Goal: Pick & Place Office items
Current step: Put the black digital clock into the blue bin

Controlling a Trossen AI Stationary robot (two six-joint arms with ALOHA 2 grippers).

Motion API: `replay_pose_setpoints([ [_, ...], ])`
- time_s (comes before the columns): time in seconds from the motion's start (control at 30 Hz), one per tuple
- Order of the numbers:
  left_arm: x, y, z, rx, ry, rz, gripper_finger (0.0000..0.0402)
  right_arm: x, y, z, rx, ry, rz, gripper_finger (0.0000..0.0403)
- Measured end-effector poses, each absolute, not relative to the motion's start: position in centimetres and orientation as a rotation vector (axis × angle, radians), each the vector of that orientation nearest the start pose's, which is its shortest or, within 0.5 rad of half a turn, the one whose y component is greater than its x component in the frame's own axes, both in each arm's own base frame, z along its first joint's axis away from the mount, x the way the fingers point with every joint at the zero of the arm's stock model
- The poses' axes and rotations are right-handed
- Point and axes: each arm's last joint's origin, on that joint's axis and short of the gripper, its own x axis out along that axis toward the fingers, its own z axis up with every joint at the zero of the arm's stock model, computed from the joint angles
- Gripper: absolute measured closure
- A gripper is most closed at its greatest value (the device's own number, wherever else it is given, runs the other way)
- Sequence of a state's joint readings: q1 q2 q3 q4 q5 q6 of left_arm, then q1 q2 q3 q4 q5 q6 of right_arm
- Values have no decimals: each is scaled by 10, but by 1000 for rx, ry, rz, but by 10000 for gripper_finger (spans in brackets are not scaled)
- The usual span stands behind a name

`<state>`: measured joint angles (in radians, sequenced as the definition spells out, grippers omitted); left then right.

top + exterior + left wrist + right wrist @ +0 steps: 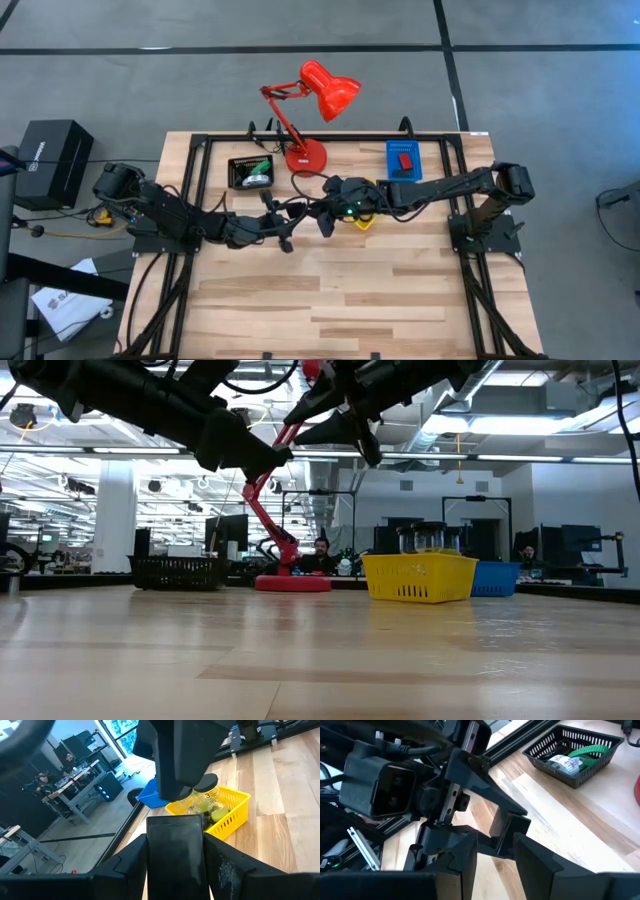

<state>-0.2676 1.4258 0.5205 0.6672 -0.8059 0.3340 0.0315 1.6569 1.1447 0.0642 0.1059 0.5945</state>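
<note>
A flat black block (175, 847) is seen clamped between the fingers of the left gripper (175, 870), raised above the table's middle. The right gripper (495, 855) is met there, its fingers still part open around the same block, so a handover is judged to be under way. Part of the sorting appears done: a red block (404, 160) lies in the blue tray (390, 172), green and silvery items rest in the black tray (237, 180), and a clear jar is seen in the yellow tray (235, 815). Placement of the black block is left
</note>
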Motion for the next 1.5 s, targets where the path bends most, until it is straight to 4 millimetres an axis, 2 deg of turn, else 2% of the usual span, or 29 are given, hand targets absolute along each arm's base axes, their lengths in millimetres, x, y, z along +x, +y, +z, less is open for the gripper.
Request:
replay_pose_setpoints([
  [0.43, 263, -51, 189, 438, 278, 461, 244, 372, 7, 255, 538, 417, -260, 284],
  [0.67, 267, -52, 198, 457, 256, 461, 244, 372, 6, 255, 539, 412, -261, 284],
  [1.13, 277, -45, 212, 442, 214, 435, 243, 373, 2, 258, 546, 388, -262, 284],
  [1.5, 282, -30, 215, 425, 171, 360, 242, 374, -1, 259, 551, 366, -268, 284],
])
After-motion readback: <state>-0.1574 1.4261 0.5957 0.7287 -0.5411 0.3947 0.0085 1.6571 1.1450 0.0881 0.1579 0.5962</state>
